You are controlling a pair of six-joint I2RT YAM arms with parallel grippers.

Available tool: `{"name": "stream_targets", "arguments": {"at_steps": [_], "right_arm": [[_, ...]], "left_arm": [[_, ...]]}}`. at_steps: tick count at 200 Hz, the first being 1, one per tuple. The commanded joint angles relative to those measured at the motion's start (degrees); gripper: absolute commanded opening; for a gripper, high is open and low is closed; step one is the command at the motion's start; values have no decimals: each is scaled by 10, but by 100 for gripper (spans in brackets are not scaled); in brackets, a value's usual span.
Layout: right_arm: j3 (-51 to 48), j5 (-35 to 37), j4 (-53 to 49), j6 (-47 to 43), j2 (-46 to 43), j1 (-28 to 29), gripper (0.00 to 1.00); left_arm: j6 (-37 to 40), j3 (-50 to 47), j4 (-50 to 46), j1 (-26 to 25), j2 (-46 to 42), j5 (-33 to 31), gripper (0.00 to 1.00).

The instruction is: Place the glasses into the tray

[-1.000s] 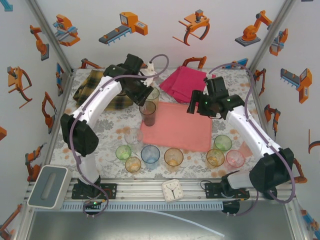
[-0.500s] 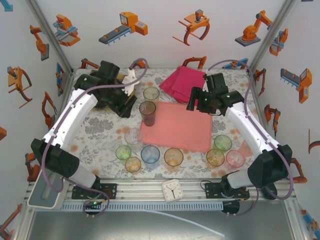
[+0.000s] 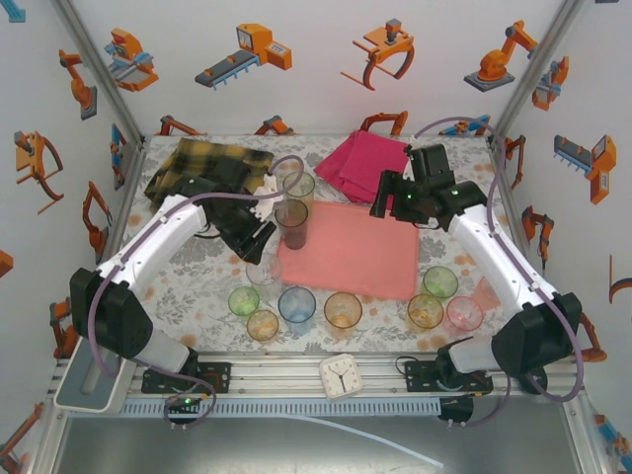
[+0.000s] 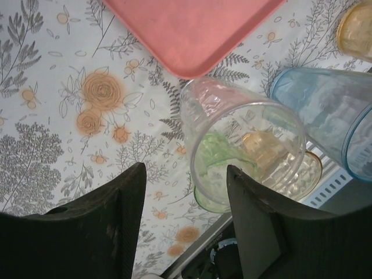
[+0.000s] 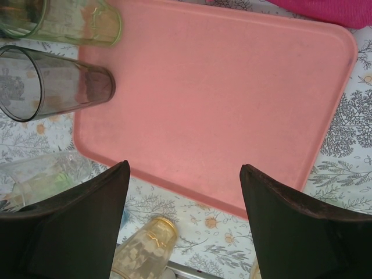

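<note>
**Left wrist view**
- Tray (image 4: 192, 29): cut by the top edge, one rounded corner in frame.
- Blue glass (image 4: 325, 116): cut by the right edge.
- Amber glass (image 4: 356, 29): cut by the top right corner.
- Green glass (image 4: 216, 174): blurred through the clear glass (image 4: 232, 110), partly behind a finger of the left gripper (image 4: 186, 171).

**Right wrist view**
- Olive glass (image 5: 70, 20): cut by the top edge.
- Magenta cloth (image 5: 325, 11): cut by the top edge.
- Clear glass (image 5: 40, 174): partly behind a finger of the right gripper (image 5: 185, 168).

**Top view**
- Clock (image 3: 341, 375): face too small to read.
- Plaid cloth (image 3: 197, 163): near right part under the left arm.
</note>
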Motion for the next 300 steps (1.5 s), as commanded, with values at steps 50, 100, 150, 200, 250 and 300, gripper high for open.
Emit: {"name": "stream_targets", "arguments": {"at_steps": [50, 100, 150, 200, 250, 300], "right_arm": [[-16, 15, 5, 16, -30, -3, 69], [-15, 14, 5, 15, -29, -3, 69], [-17, 15, 13, 17, -30, -2, 69], [-26, 18, 19, 17, -35, -3, 69], [-28, 15, 24, 17, -35, -2, 69], [-32, 18, 24, 13, -39, -3, 69]], "left_arm": [[6, -38, 54, -23, 3, -16, 45], [10, -44, 65, -32, 12, -25, 38], [16, -57, 73, -40, 19, -40, 32], [16, -52, 74, -44, 17, -52, 13], [16, -6, 51, -45, 18, -72, 0], [14, 85, 26, -45, 31, -78, 0]]}}
